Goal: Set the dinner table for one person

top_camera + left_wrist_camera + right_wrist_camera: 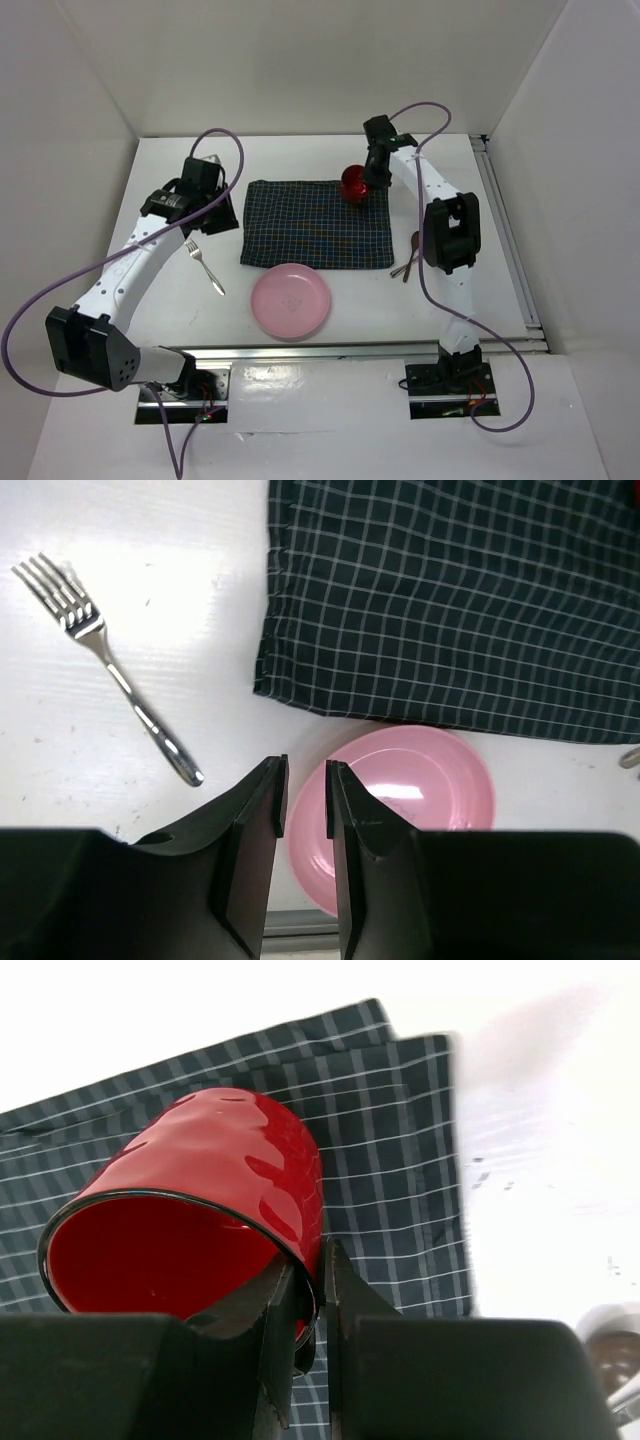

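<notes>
— Red cup (220, 1170): right gripper (310, 1265) clenched on its rim alone, at the checked cloth's (380, 1110) far corner on the white dinner table (300, 160). Risk?
— Thin pinch; you may let it slip and roll. Left gripper (305, 780) slightly parted, grasping nothing.

A dark navy checked cloth (315, 222) lies flat, with a red cup (355, 183) on its far right corner, a pink plate (290, 300) at its near edge, a metal fork (203, 262) to its left and a dark spoon (410, 255) by its near right corner.
</notes>
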`<state>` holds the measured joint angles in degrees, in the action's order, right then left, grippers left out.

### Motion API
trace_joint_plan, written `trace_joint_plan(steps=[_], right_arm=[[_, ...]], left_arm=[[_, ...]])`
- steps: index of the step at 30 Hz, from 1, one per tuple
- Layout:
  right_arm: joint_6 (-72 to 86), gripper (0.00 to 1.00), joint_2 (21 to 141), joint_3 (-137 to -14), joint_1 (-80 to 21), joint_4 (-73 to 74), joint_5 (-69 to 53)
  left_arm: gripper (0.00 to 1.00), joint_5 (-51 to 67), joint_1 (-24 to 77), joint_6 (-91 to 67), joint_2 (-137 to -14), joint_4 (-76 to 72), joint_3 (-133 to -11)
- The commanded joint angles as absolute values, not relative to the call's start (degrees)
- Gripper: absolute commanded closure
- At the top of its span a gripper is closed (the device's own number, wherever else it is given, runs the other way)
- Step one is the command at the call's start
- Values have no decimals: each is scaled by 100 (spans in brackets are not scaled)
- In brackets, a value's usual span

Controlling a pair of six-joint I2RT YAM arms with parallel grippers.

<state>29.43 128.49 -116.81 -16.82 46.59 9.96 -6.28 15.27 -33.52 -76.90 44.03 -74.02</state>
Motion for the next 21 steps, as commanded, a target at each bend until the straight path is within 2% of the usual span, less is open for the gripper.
trace_joint_plan(steps=[1,11,14,16,18,19,21], right_arm=[[2979,100,12771,-12120,-1494,4808,1169],[3032,100,12779,-11531,-1213,4526,1011],[3032,91,12937,-11733,-1213,4649,1011],[3032,72,13008,-11812,-1213,4711,959],[3032,40,12903,-11812,-1213,4711,905],[3032,18,12824,-11743,-1213,4711,905],[2979,7,12587,-11742,-1213,4632,905]], left_arm=[[61,-991,1485,-3472,-7506,4465,-7225],[59,-1195,1485,-3472,-7453,4570,-7102],[58,-1537,1485,-3542,-7453,4710,-7102],[56,-1678,1485,-3595,-7453,4772,-7040],[54,-1731,1485,-3726,-7541,4825,-6926],[45,-1731,1424,-3727,-7698,4825,-6926],[39,-1600,1284,-3796,-7874,4764,-6725]])
